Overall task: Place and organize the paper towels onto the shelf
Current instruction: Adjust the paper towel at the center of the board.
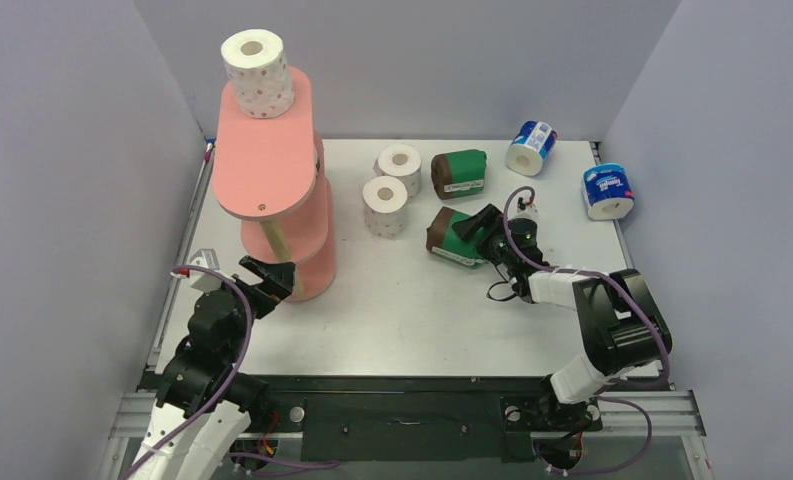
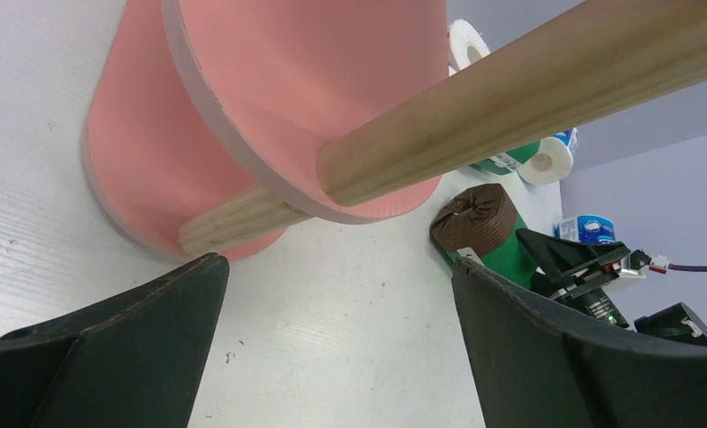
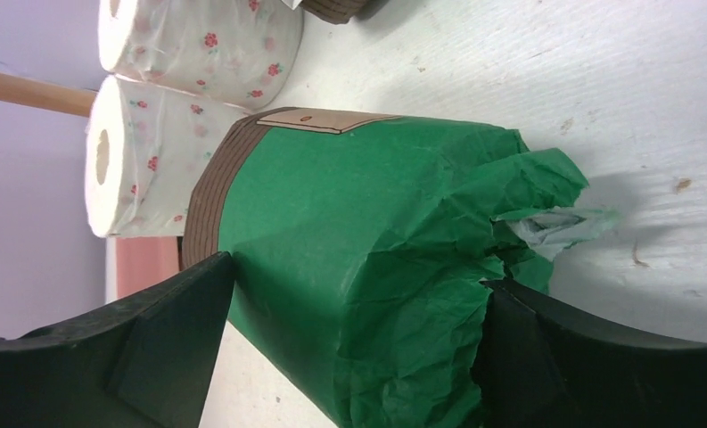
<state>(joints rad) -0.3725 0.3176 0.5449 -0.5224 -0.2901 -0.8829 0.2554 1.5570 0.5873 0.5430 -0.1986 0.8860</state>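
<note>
- Roll of brown paper in green wrapper (image 3: 358, 223), crumpled at one end, lies sideways on the white table (image 1: 392, 310).
- My right gripper (image 1: 480, 232) is spread wide, both fingers around it.
- My left gripper (image 2: 341, 267) gapes empty beside the salmon-pink three-tier shelf (image 1: 267, 165).
- A red-dotted white roll (image 1: 258, 72) stands on the top board.

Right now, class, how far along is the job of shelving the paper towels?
Done: one red-dotted roll stands on the shelf's top board. In hand: the right tool straddles the nearer green roll lying on the table; whether it grips is unclear. Left: two white rolls, the other green roll, two blue-wrapped rolls; left tool open, empty.
</note>
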